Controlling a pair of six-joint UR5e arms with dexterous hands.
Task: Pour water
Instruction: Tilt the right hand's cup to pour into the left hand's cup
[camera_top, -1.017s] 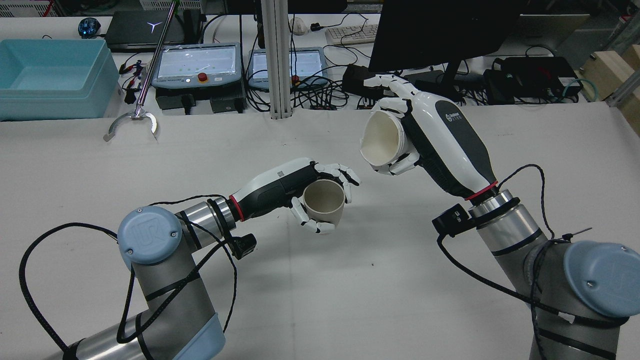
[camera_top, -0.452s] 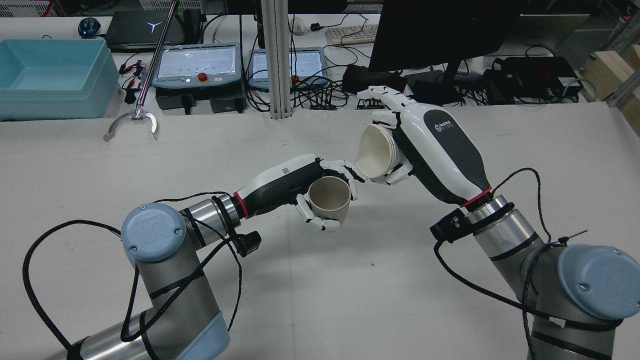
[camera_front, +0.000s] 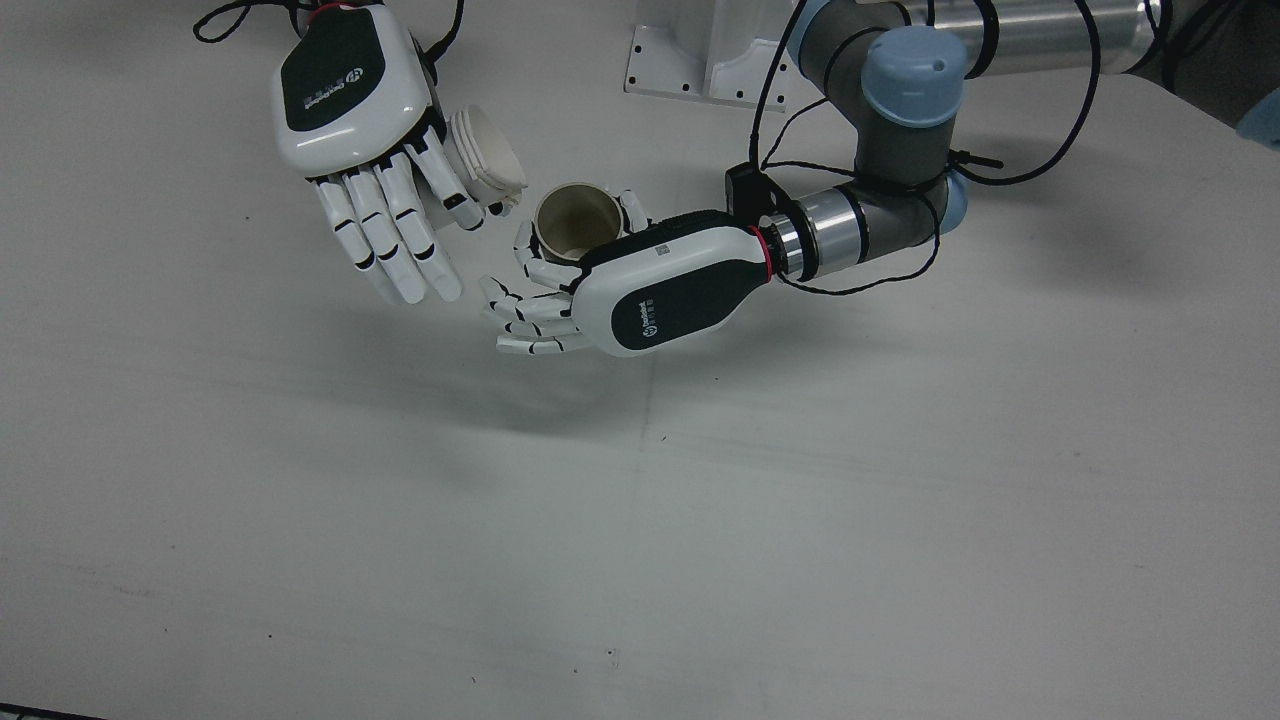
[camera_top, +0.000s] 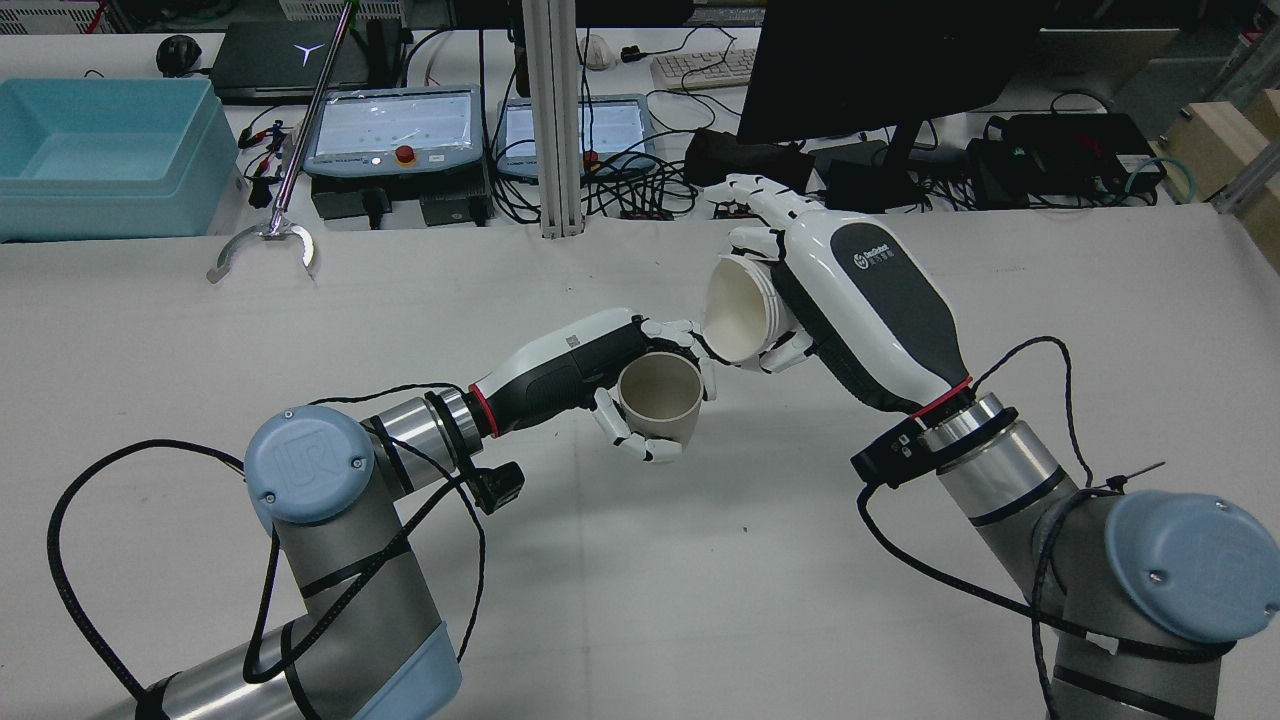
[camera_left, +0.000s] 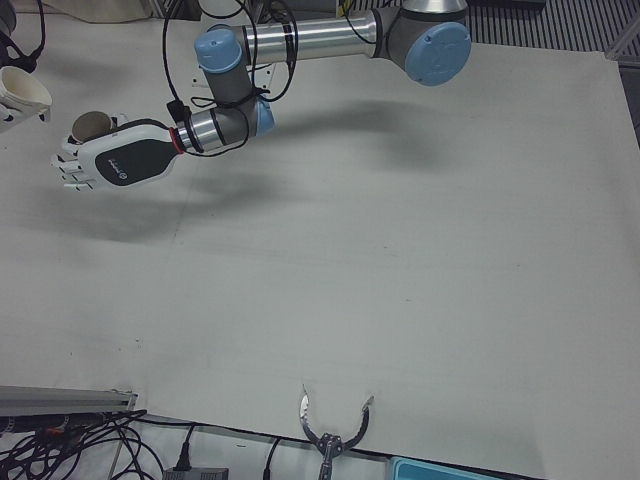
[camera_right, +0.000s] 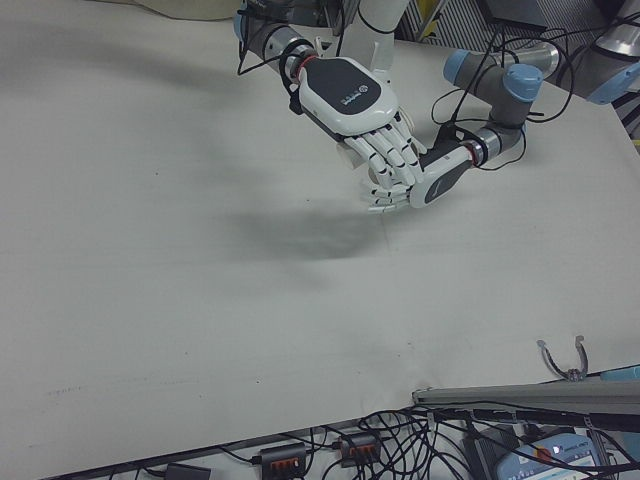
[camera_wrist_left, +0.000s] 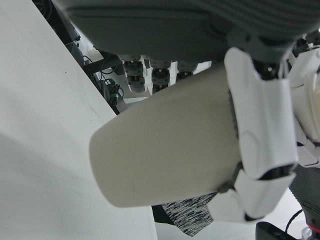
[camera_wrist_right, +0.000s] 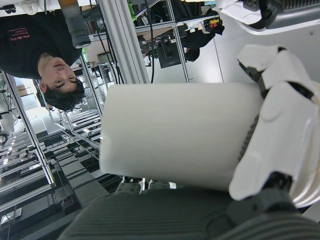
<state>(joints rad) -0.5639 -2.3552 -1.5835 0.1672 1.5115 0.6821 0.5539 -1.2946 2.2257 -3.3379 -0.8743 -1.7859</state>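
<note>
Tipping a white cup (camera_top: 738, 312), the right hand (camera_top: 850, 300) grips it above the left hand's (camera_top: 600, 375) held beige cup (camera_top: 658, 398)

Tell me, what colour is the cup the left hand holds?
The round beige cup is beige, clearest in the rear view.

Beige cup (camera_top: 658, 398) above the worktop (camera_top: 700, 560), tilted white cup (camera_top: 738, 308) just right of it, rims close, blue bin (camera_top: 105, 155) far left behind
</note>
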